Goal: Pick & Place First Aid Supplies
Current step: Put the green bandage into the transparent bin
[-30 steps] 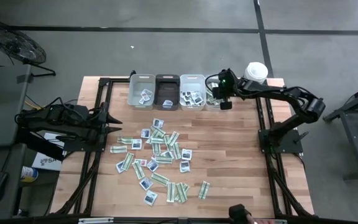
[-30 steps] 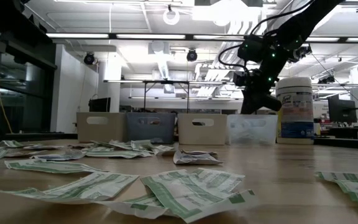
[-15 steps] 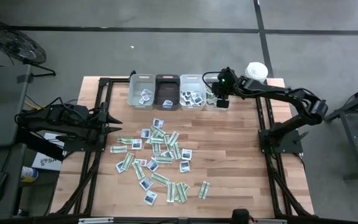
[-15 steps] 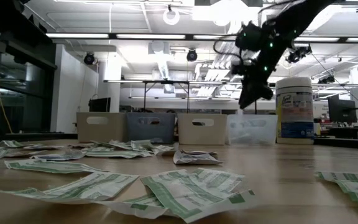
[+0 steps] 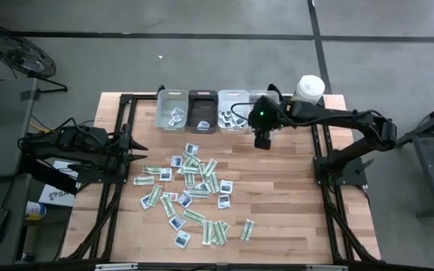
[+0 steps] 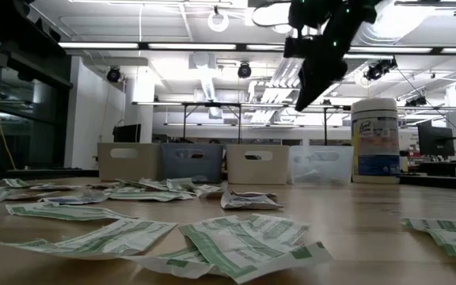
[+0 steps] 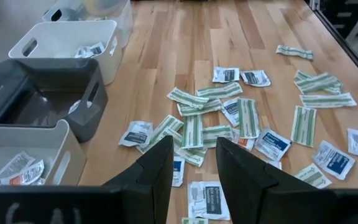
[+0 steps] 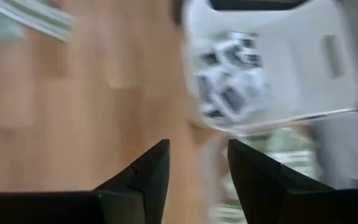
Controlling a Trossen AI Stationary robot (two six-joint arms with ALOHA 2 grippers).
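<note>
Many small flat packets [image 5: 191, 188], green-and-white strips and squarish white ones with dark-blue marks, lie loose on the wooden table's middle; the left wrist view shows them too [image 7: 229, 118]. My right gripper [image 5: 262, 141] hangs open in the air just near of the row of bins, with nothing between its fingers [image 8: 197, 162]. It shows high up in the low view [image 6: 303, 99]. My left gripper [image 5: 140, 148] waits at the table's left side, raised and open, its fingers empty [image 7: 192, 168].
Four small bins stand in a row at the far edge: white [image 5: 172, 111], dark grey [image 5: 203, 111], white [image 5: 233, 111] and clear [image 5: 258, 99], some holding packets. A tall white canister [image 5: 310, 86] stands at the far right. Bare wood lies on the table's right half.
My right gripper has risen from over the clear bin and gone toward the table's near edge and a little left, rolling its wrist as it went. The packets on the table lie as before.
</note>
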